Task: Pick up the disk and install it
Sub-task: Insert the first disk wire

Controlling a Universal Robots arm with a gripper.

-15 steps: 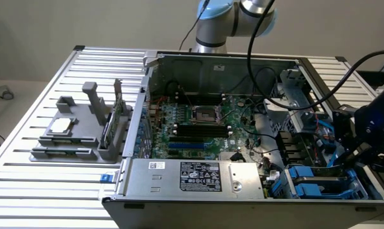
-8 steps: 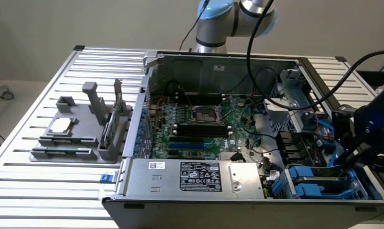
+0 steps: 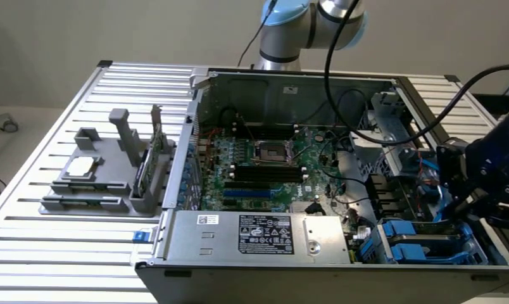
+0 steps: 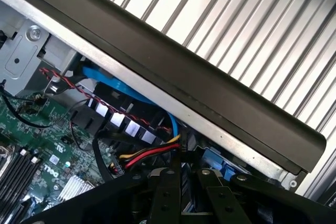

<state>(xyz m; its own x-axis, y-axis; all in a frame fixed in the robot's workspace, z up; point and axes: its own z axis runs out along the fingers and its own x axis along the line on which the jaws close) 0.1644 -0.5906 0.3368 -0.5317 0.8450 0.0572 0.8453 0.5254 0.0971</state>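
My gripper (image 3: 467, 201) hangs over the front corner of the open computer case (image 3: 263, 85), at the exterior view's right. Just below it a flat silver-grey piece with blue rails along its edges, the disk (image 3: 423, 239), lies in the drive bay. In the wrist view the two black fingers (image 4: 165, 192) stand close together, nearly shut, most likely with something thin between them. Past their tips lie a blue rail (image 4: 220, 162) and a red, yellow and black cable bundle (image 4: 149, 155).
The case lies open on a ribbed metal table (image 3: 60, 253), showing the motherboard (image 3: 263, 171), the power supply (image 3: 254, 234) and loose black cables. A grey parts holder (image 3: 102, 177) with a small silver chip and a green card stands at the exterior view's left. The case's dark rim (image 4: 173, 61) runs close above the fingers.
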